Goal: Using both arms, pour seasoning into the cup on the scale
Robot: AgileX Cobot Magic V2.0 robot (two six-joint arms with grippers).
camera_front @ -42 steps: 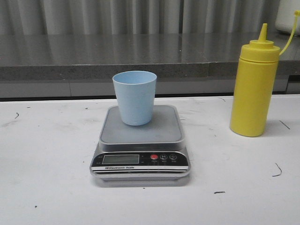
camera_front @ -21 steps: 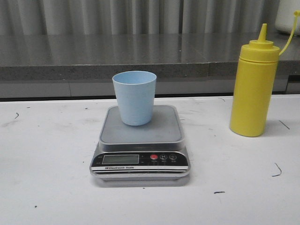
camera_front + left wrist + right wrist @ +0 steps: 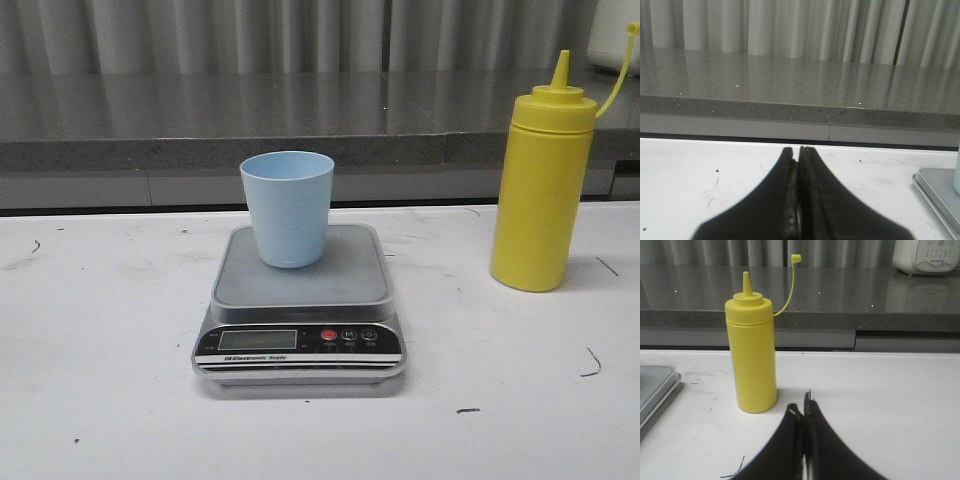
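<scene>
Nothing has moved since a second ago: on the table (image 3: 90,400) the scale (image 3: 300,300) carries the cup (image 3: 288,208), the seasoning (image 3: 540,190) stands well right, and my left gripper (image 3: 799,200) and right gripper (image 3: 803,450) hover low, level, closed, empty.

Only the fingertips of the two grippers show. The left gripper (image 3: 798,150) has two matte black fingers, broad at the base and tapering to rounded tips, with ribbed inner pads. The right gripper (image 3: 801,407) looks alike: black, curved, tapering, with small pale specks at its tips.
</scene>
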